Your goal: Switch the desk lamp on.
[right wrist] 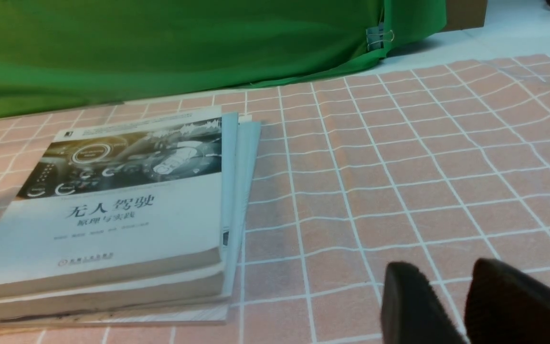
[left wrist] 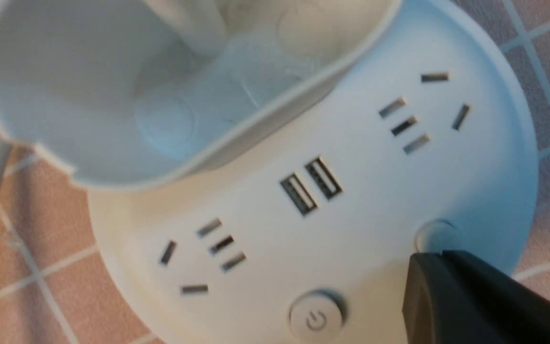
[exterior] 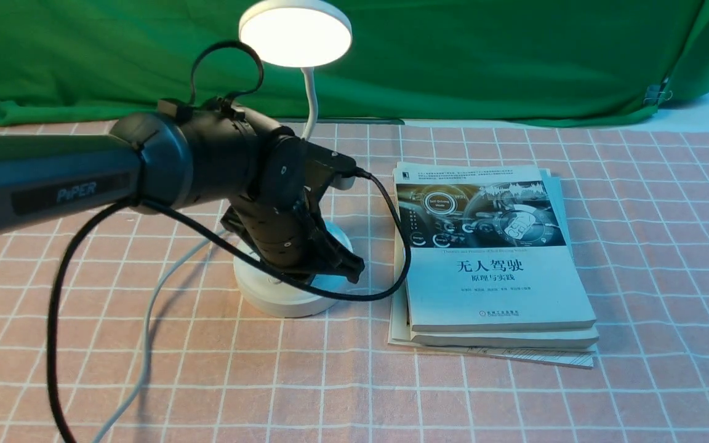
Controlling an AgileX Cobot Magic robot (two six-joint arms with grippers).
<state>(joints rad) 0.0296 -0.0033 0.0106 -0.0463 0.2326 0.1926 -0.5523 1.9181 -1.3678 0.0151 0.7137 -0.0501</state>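
- Starting with the front view: the lamp [exterior: 296, 31] head is glowing, so the job looks done to me. The left claw [exterior: 330, 264] sits low, right against the round base [exterior: 280, 301]. Can't tell from here if it's clenched or released. The neck stands upright behind the arm. Books [exterior: 490, 258] lie just right of the base and the cord [exterior: 145, 344] trails off left, so straight up looks like the clean way out.
- Left wrist view: one dark finger [left wrist: 470, 296] hangs at a small round button [left wrist: 435, 234] near the base rim, with the power button [left wrist: 315, 317] just beside it. Touching or not, can't tell. The cup [left wrist: 89, 95] sits behind the sockets.
- Right wrist view: the right claw [right wrist: 447, 274] is part open and empty, low over bare bench [right wrist: 399, 167]. The books [right wrist: 112, 215] lie off to its side, and the left arm is far nearer the lamp.
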